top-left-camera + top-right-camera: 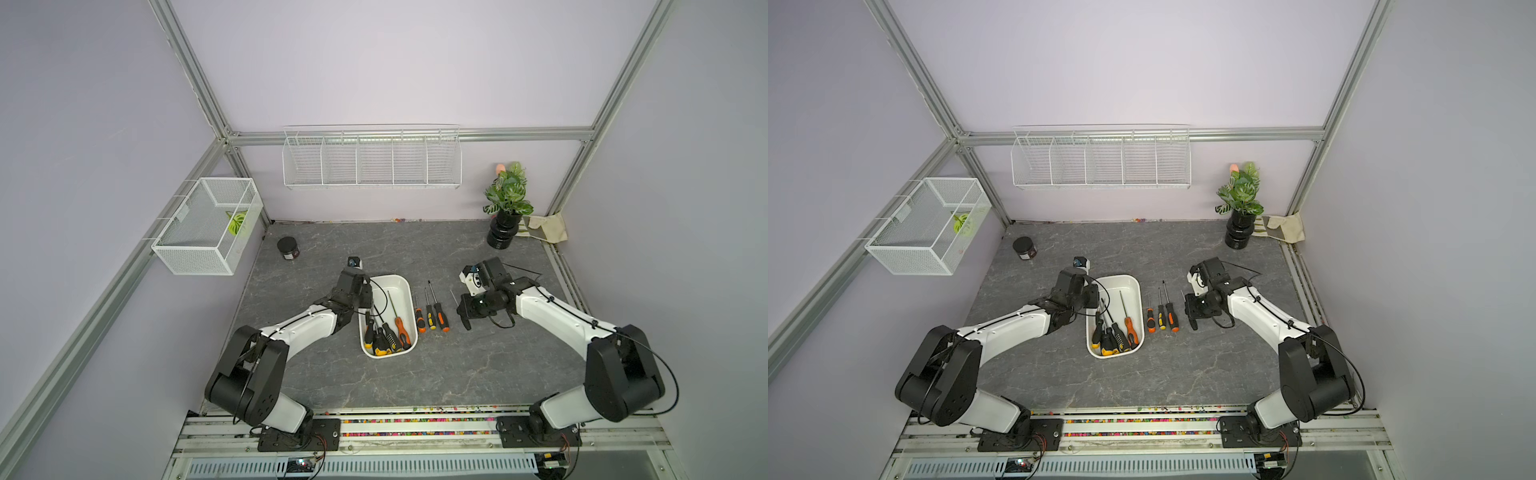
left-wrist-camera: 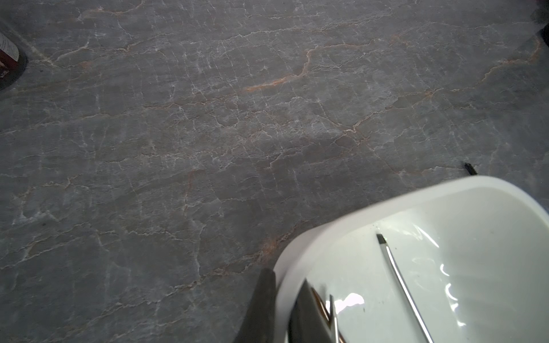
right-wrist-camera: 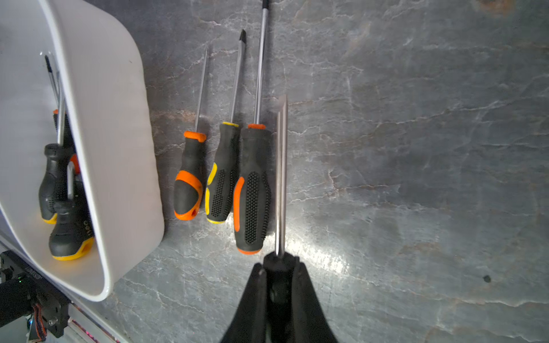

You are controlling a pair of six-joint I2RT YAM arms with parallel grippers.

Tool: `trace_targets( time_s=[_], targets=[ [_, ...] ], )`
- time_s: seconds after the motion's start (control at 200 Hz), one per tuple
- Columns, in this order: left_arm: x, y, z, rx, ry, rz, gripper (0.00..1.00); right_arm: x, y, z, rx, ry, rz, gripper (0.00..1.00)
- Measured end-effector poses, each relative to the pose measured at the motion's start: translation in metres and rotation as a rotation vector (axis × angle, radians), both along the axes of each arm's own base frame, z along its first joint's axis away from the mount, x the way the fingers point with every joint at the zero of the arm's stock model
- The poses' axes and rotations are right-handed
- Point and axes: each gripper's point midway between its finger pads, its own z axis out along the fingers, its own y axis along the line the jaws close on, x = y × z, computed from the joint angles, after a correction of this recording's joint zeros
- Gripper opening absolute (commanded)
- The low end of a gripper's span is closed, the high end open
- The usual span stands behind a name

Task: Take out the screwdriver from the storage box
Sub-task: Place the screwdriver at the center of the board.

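My right claw (image 3: 279,267) pinches the screwdriver (image 3: 281,178) by its handle, shaft parallel beside the row (image 3: 224,178); left claw (image 2: 286,276) apparently clamps the storage box (image 2: 386,210) rim.

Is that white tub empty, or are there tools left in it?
Not empty. The storage box holds several screwdrivers, handles bunched at its near end; three others lie outside beside it.

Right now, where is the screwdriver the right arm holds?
The right wrist view shows the held screwdriver in the shut jaws of the right gripper, just right of the three screwdrivers lying beside the storage box.
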Motion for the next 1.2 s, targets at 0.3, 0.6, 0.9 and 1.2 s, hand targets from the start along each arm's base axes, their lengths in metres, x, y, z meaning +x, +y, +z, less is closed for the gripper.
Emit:
trace_targets(
  time_s=[0.3,0.6,0.9,1.2],
  targets=[
    [0.0,0.0,0.0,0.0,0.0,0.0,0.0,0.013,0.002,-0.034,-0.027,0.04,-0.017,0.0],
    [0.0,0.0,0.0,0.0,-0.001,0.0,0.0,0.028,0.006,-0.053,-0.022,0.047,-0.07,0.0],
    [0.001,0.0,0.0,-0.001,-0.001,-0.001,0.0,0.037,0.008,-0.063,-0.014,0.05,-0.11,0.0],
    [0.001,0.0,0.0,-0.001,-0.001,-0.001,0.0,0.042,0.016,-0.066,0.004,0.045,-0.126,0.0]
  ],
)
